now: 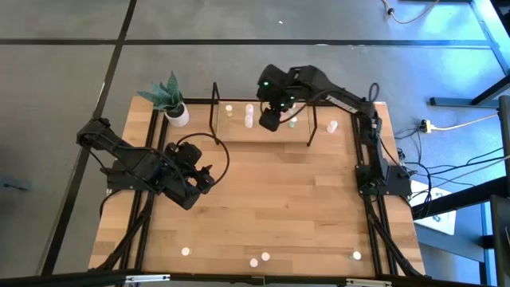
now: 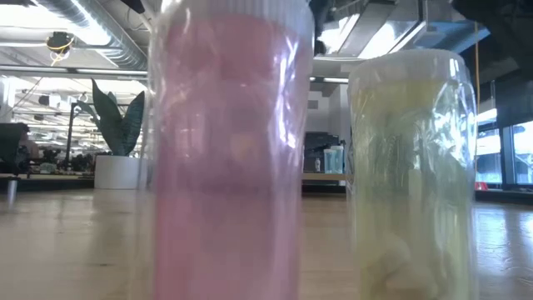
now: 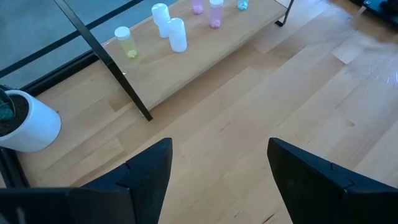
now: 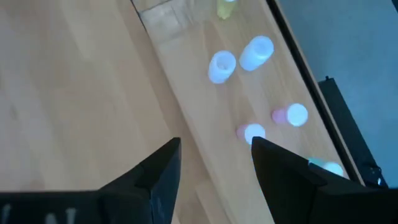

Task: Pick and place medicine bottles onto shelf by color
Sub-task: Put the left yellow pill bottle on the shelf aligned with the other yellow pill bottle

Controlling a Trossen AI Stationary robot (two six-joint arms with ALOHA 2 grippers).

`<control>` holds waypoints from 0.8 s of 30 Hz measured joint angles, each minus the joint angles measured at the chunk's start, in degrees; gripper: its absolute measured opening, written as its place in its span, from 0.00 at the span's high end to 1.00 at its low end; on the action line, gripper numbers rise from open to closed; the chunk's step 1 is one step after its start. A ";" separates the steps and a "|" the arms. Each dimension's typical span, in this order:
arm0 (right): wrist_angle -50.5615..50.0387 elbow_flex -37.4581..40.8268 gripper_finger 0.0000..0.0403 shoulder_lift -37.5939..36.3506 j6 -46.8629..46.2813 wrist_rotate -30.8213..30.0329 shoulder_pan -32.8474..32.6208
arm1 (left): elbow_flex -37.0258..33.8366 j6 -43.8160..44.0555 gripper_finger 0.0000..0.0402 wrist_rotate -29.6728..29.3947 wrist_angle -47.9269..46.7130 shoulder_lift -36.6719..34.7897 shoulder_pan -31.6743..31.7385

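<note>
Hovering over the desk [image 1: 263, 199] at left, the left tool [image 1: 201, 177] is released and empty, its fingers [image 3: 146, 171] spread above bare wood. Plant pot [image 1: 178, 116] at the far left corner, just beside the shelf [image 1: 271, 134]. Bottles on the shelf: yellow bottle [image 3: 126, 42], two white bottles [image 3: 176, 34], two pink bottles [image 3: 215, 13], teal bottle. Right tool [image 1: 270, 119] hangs over the shelf, released, empty. Four bottles [image 1: 265, 257] stand near the desk's front edge.

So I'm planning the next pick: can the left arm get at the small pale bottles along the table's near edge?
Probably yes. The left gripper hangs open and empty over bare wooden tabletop, and nothing stands between it and the small pale bottles.
</note>
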State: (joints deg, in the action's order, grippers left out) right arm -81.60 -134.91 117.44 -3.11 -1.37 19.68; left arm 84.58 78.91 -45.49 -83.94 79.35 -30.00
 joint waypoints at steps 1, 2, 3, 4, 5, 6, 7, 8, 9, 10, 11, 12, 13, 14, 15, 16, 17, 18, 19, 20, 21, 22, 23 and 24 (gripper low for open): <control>-0.56 0.00 0.51 -0.94 -0.78 -0.02 -0.38 | 0.00 0.00 0.36 0.00 0.02 0.00 0.00; -0.83 0.00 0.51 -1.96 -1.17 -0.12 -0.93 | 0.00 0.00 0.36 0.02 0.01 0.01 0.00; -1.07 0.00 0.51 -3.02 -1.34 -0.09 -1.60 | 0.00 0.00 0.36 0.00 0.02 0.01 0.00; -1.38 0.00 0.51 -3.98 -1.60 -0.08 -2.54 | 0.00 0.00 0.36 0.00 0.00 0.00 -0.01; -1.48 0.00 0.51 -4.93 -2.11 0.00 -3.55 | 0.00 0.00 0.36 0.00 0.02 0.00 -0.02; -1.57 0.00 0.51 -5.81 -2.46 -0.02 -4.69 | 0.00 0.00 0.36 0.01 0.01 0.02 -0.02; -1.87 0.00 0.51 -6.71 -2.63 -0.02 -5.89 | 0.00 0.00 0.36 0.00 0.02 0.02 0.00; -2.18 0.00 0.51 -7.51 -2.62 -0.03 -7.26 | 0.00 0.00 0.36 0.00 0.00 0.01 0.00; -2.32 0.00 0.51 -8.25 -2.58 -0.06 -8.85 | 0.00 0.00 0.36 0.00 0.00 0.00 0.00; -2.37 0.00 0.51 -8.89 -2.43 -0.27 -10.38 | 0.00 0.00 0.36 0.00 0.02 0.00 -0.02; -2.35 0.00 0.51 -9.35 -2.39 -0.46 -12.16 | 0.00 0.00 0.36 0.00 0.01 0.02 0.00; -2.40 0.00 0.51 -9.85 -2.27 -0.48 -13.99 | 0.00 0.00 0.36 0.00 0.02 0.01 0.00; -2.49 0.00 0.51 -10.14 -2.16 -0.44 -15.73 | 0.00 0.00 0.36 0.00 0.00 0.01 -0.01; -2.65 0.02 0.51 -10.47 -2.14 -0.42 -17.54 | 0.00 0.00 0.36 0.00 0.02 0.02 0.00; -2.97 0.04 0.51 -10.79 -2.17 -0.35 -19.33 | 0.00 0.00 0.36 0.00 0.00 0.00 0.00; -3.32 0.04 0.51 -11.15 -2.25 -0.37 -21.03 | 0.00 0.00 0.36 0.00 0.01 0.02 -0.01; -3.74 0.04 0.51 -11.55 -2.44 -0.37 -22.67 | 0.00 0.00 0.36 0.00 0.02 0.01 -0.01; -4.29 0.04 0.51 -11.79 -2.64 -0.41 -24.18 | 0.00 0.00 0.36 0.00 0.01 0.02 -0.01; -4.78 0.04 0.51 -12.21 -2.67 -0.44 -25.74 | 0.00 0.00 0.36 0.00 0.10 0.00 -0.02; -5.27 0.08 0.51 -12.50 -2.67 -0.47 -27.24 | 0.00 0.00 0.36 0.00 0.32 0.01 -0.01; -5.39 0.15 0.51 -12.68 -2.63 -0.48 -28.56 | 0.00 0.06 0.36 0.02 0.69 0.00 0.00; -5.40 0.19 0.51 -12.99 -2.56 -0.48 -29.86 | 0.00 0.28 0.36 -0.01 1.53 0.00 0.00; -5.61 0.22 0.51 -13.17 -2.44 -0.48 -31.06 | 0.00 0.09 0.36 -0.17 2.54 0.02 -0.04; -5.80 0.22 0.51 -13.29 -2.37 -0.45 -32.09 | 0.00 -0.98 0.36 -0.24 3.54 0.02 -0.09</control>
State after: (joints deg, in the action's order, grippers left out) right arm -87.40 -134.69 104.14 -5.48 -1.82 -12.40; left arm 84.58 77.94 -45.73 -80.41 79.37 -30.09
